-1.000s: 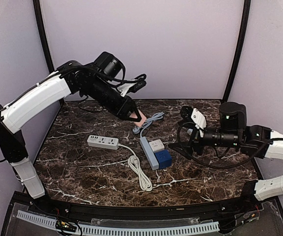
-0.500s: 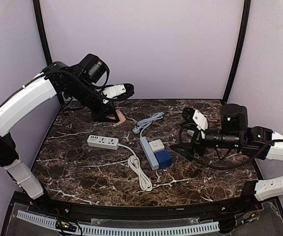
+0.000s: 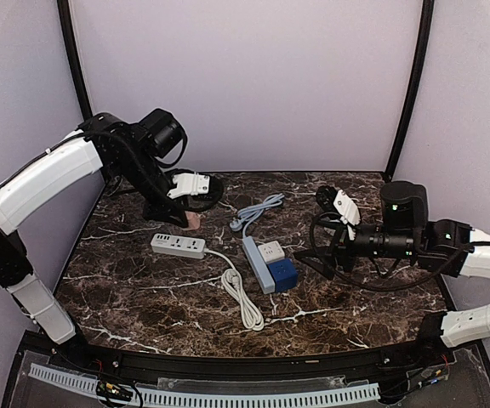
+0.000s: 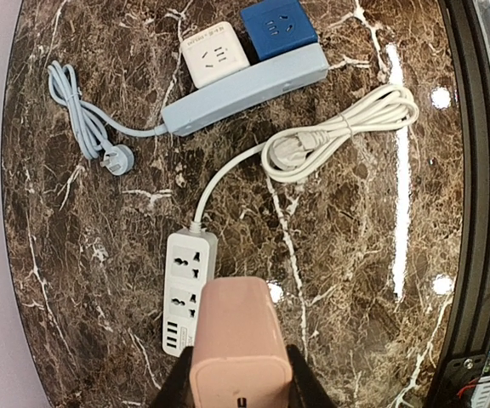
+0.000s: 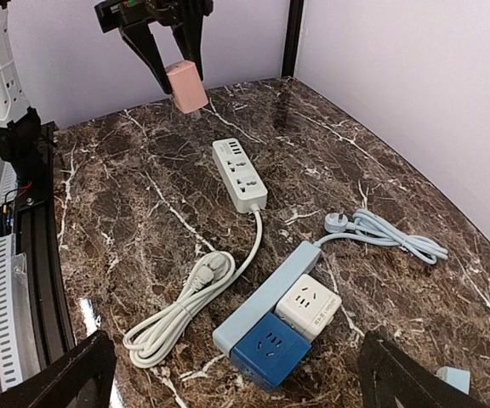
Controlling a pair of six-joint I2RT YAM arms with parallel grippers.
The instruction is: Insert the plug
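A pink plug block [image 4: 236,340] hangs in my left gripper [image 4: 236,387], whose jaws are shut on its two sides. It hovers over the far end of the white power strip [image 4: 190,289], near the USB ports and apart from it. The top view shows the plug [image 3: 194,219] just behind the strip [image 3: 178,246] at the table's left. My right gripper [image 3: 313,246] stands open and holds nothing. It is right of the pale blue power strip [image 3: 258,264], with its fingers [image 5: 58,378] at the bottom corners of its own view.
A white cube adapter [image 3: 271,252] and a blue cube adapter [image 3: 282,274] sit against the blue strip. The strip's blue cable and plug [image 3: 256,211] lie behind it. The white strip's coiled cord [image 3: 241,297] lies in front, toward the near edge.
My left arm has swung left and down with the pink plug, from above the blue cable to just behind the white strip. The right arm has barely moved.
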